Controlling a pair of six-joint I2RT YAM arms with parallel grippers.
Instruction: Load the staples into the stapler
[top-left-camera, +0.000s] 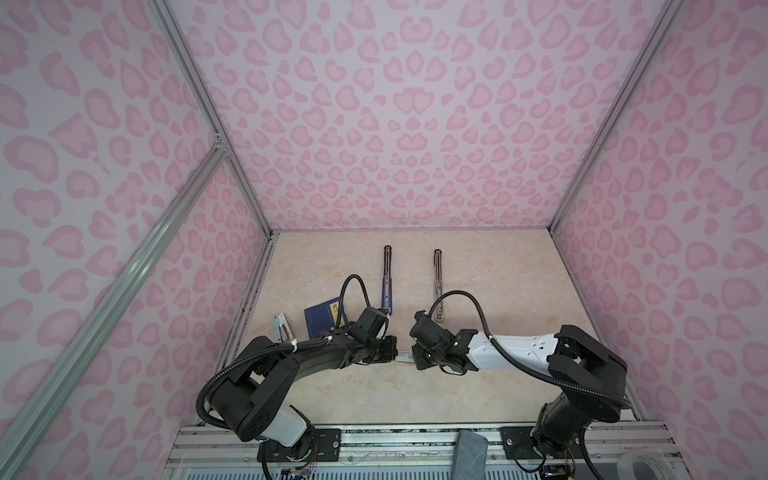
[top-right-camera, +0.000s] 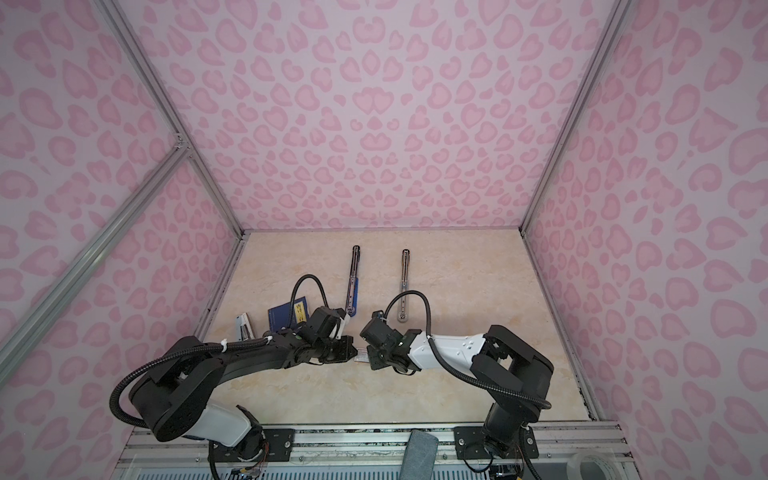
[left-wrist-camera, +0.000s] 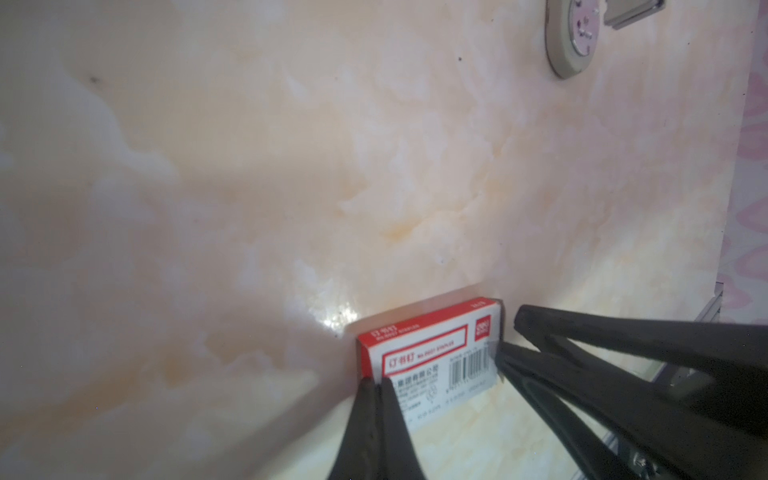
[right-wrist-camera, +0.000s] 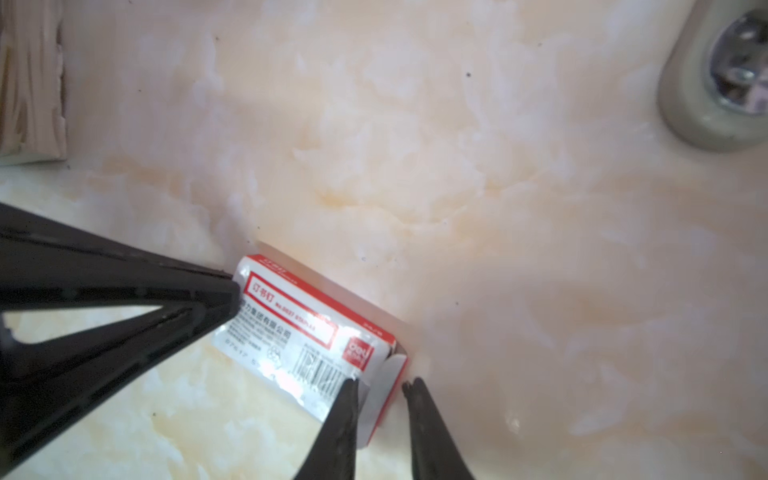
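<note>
small white and red staple box (top-left-camera: 405, 356) near the middle of the table (top-left-camera: 374, 395), right between the two grippers. pinched at one end by the left gripper (left-wrist-camera: 376, 380), fingers pressed tight together. at the other end, right gripper (right-wrist-camera: 381, 381) spread a little, with the box's open flap (right-wrist-camera: 382, 403) between its fingers, maybe touching one, hard to see. far back, well apart from the box: blue stapler (top-left-camera: 387, 286) and grey stapler (top-left-camera: 437, 282), both opened out flat.

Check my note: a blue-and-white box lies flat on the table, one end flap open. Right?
Wrong colour: the box is red and white, not blue; the right wrist view shows it. It does lie flat on the table, one end flap open.
</note>
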